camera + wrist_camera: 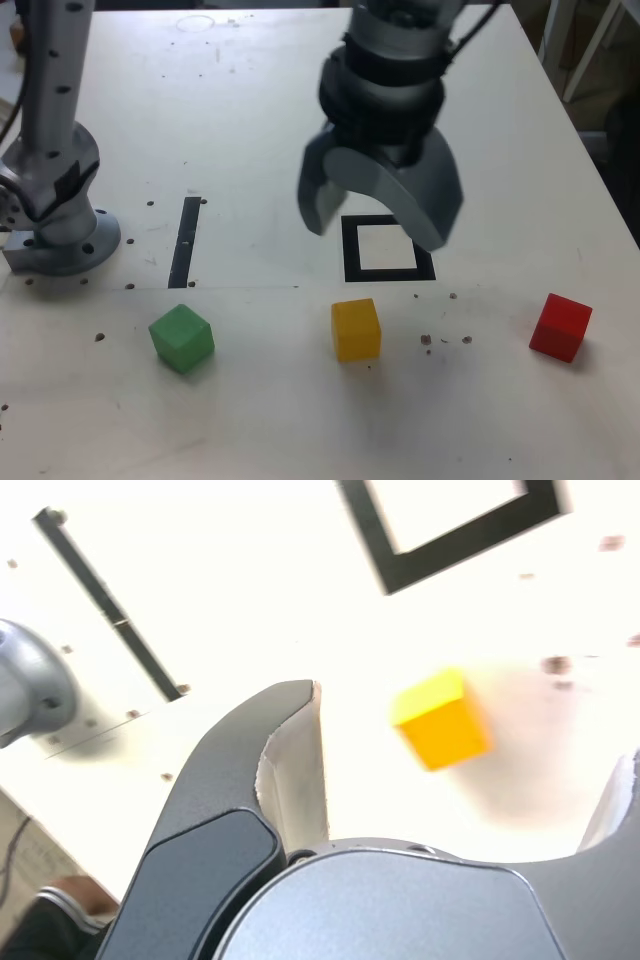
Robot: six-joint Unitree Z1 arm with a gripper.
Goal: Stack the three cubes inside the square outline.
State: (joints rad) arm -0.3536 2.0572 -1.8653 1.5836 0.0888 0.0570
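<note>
The yellow cube (356, 328) sits just in front of the square outline (387, 249), below my spread, empty gripper (378, 222); descending off-centre, a jaw could knock it askew.

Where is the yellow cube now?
In the exterior view, the yellow cube sits on the table just below the square outline, between the green cube and red cube.

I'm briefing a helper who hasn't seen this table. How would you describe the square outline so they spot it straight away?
Start at the pale wooden table and find the row of three cubes near its front edge. Just behind the middle, yellow cube lies the square outline, under the open claw. Unlike the narrow black strip towards the exterior view's left, it is a thick black frame enclosing a white centre.
</note>
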